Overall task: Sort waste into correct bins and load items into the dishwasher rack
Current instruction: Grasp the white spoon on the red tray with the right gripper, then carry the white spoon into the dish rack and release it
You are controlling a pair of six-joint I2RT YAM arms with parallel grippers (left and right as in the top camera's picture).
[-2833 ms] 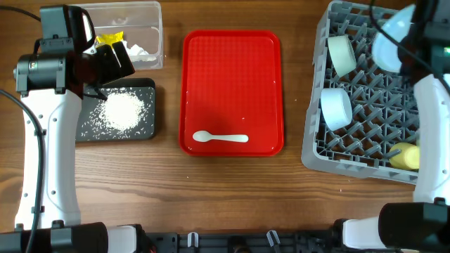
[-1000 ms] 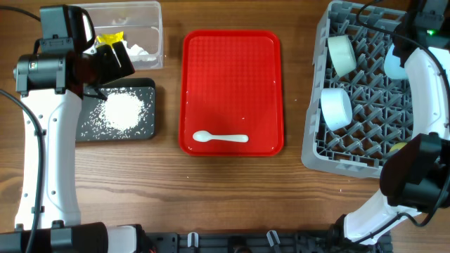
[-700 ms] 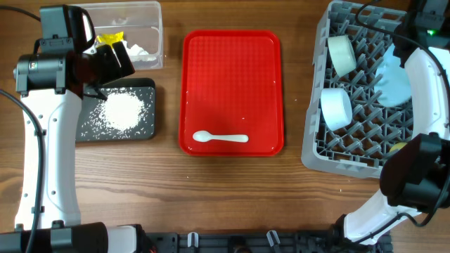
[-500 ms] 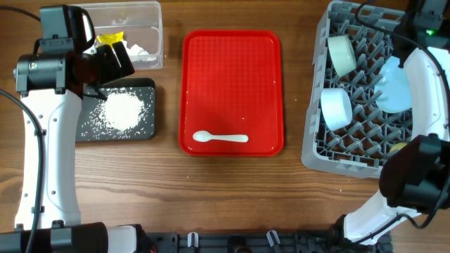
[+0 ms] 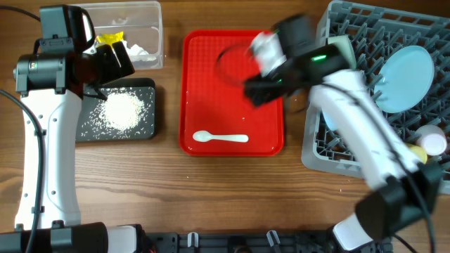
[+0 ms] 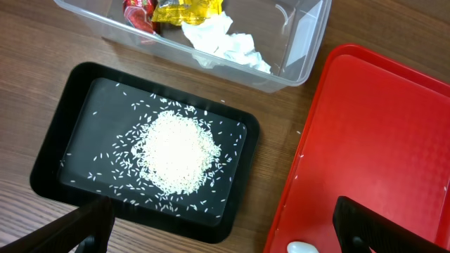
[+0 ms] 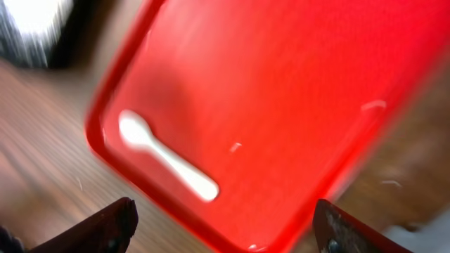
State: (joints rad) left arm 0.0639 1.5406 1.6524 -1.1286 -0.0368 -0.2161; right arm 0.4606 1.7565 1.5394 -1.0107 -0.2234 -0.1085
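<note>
Spoon point(image 5: 220, 138) is lying flat on the red tray point(image 5: 211, 91), near the tray's near edge, bowl end pointing to the tray's left side. Nothing is touching it. In the right wrist view the spoon point(image 7: 167, 163) is showing blurred.

Right end effector point(image 7: 225, 228) is hovering above the tray's right half, farther from the near edge than the spoon. Its fingers are standing wide apart, holding nothing. Overhead view is smearing it; exact height above the tray I cannot tell.

Left of the tray: black tray point(image 5: 151, 119) is sitting on the counter, carrying the rice point(image 5: 121, 111) in a heap with stray grains around it. Beyond it, the tub point(image 5: 151, 35) is holding a yellow wrapper point(image 6: 186, 8), a red wrapper point(image 6: 137, 8) and tissue point(image 6: 225, 42).

Left end effector point(image 6: 232, 228) is hanging over the black tray, fingers fully spread, empty.

Right of the tray: rack point(image 5: 365, 35) is holding the plate point(image 5: 406, 77), leaning on edge, plus a white cup point(image 5: 432, 143) and a yellow cup point(image 5: 418, 151) at its near right corner.
</note>
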